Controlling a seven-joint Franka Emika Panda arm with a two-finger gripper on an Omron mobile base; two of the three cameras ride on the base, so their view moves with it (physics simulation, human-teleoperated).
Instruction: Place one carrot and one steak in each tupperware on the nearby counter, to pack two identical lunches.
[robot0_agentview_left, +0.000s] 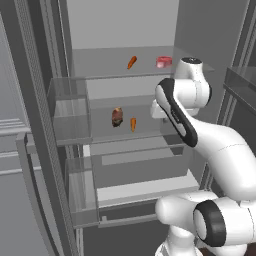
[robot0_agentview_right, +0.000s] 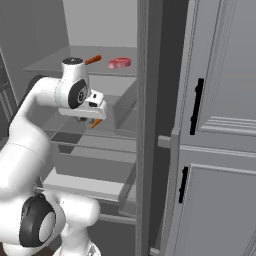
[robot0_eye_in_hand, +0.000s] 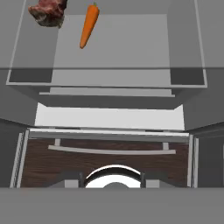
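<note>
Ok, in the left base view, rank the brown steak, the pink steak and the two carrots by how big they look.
1. Brown steak, middle shelf: largest.
2. Pink steak, upper shelf: a little smaller, though it sits farther back, so its true size is unsure.
3. Upper-shelf carrot and middle-shelf carrot: smallest, too alike to rank.

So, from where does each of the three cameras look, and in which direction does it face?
Left base view: behind the arm's left, facing into the open fridge; the white arm rises at lower right, past the dark steak and lower carrot.
Right base view: behind its right, same fridge plus grey cabinet doors; arm at lower left.
Hand view: on the hand, looking down over the shelves.
Shared: both base views show the pink steak and upper carrot.
</note>
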